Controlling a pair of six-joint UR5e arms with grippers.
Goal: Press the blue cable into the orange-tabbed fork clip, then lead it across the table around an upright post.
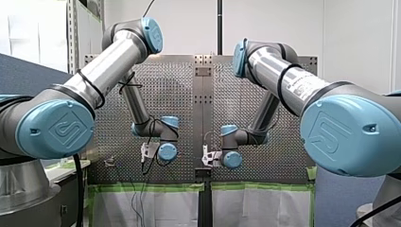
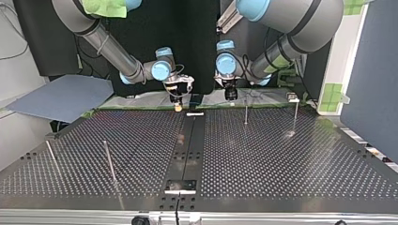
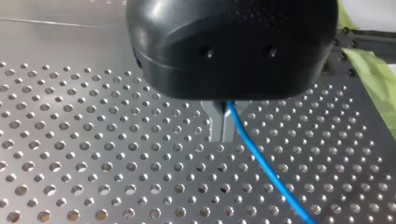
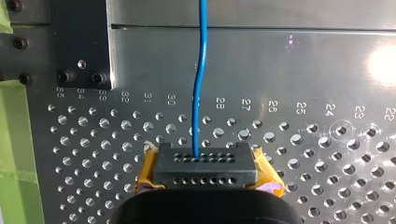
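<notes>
Edge of table (image 4: 303, 70) close by; left gripper (image 3: 223, 125) clamps blue cable, right gripper (image 4: 204, 165) clamps dark block at its end

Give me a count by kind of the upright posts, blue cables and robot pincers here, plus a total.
4 thin upright metal posts
1 thin blue cable
2 two-fingered pincers: left pincer, right pincer
Total: 7

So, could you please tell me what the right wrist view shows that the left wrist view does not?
Only the right wrist view shows printed hole numbers, a black screwed plate and my right gripper with yellow pads. Only the left wrist view shows my left gripper with bare metal fingers. Both show the thin blue cable, the perforated metal table and green tape.
</notes>
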